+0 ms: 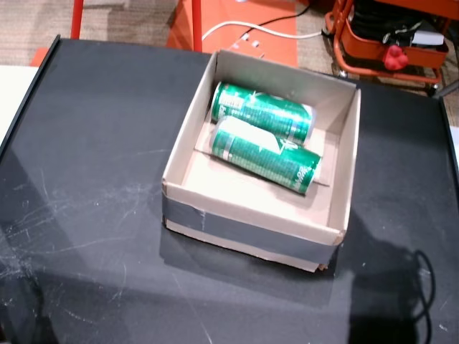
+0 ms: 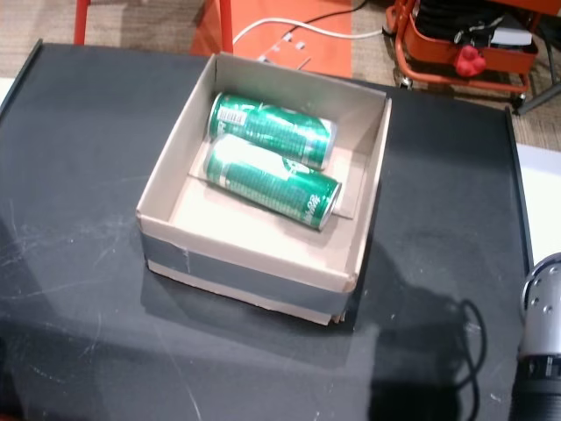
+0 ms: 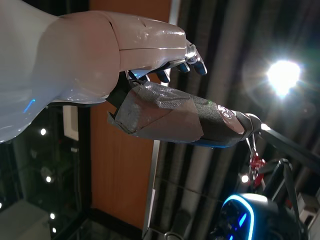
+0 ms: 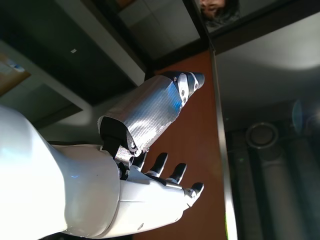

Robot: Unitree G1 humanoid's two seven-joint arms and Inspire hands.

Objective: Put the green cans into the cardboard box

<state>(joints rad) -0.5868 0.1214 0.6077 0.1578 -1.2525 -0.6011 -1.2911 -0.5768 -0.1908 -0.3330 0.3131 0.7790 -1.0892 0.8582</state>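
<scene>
The black counter (image 1: pixel 86 179) is bare on its left side in both head views. No green can lies out on it anywhere that the pictures show.

Near the middle of the counter sits the cardboard box (image 1: pixel 251 233), open at the top, with grey tape along its front wall. Inside it lie two green cans, both on their sides and touching each other. The back can (image 1: pixel 262 109) lies near the far wall. The front can (image 1: pixel 265 153) lies just in front of it. Both rest on the floor of the box, toward the back. The near part of the box floor is bare.

To the right of the box the counter is bare too. Past the far edge there is an orange cart (image 1: pixel 391 43) on the floor, and a white cable (image 1: pixel 251 29).

The left robot hand (image 3: pixel 150 65) is up in the air, away from the counter. Its fingers are spread apart and it holds nothing. The right robot hand (image 4: pixel 145 200) is up in the air as well, fingers apart, palm empty.

I think the job looks done. Both cans that can be seen are in the box, and no can is left outside. If there are more cans out of sight, the pictures do not show them.
</scene>
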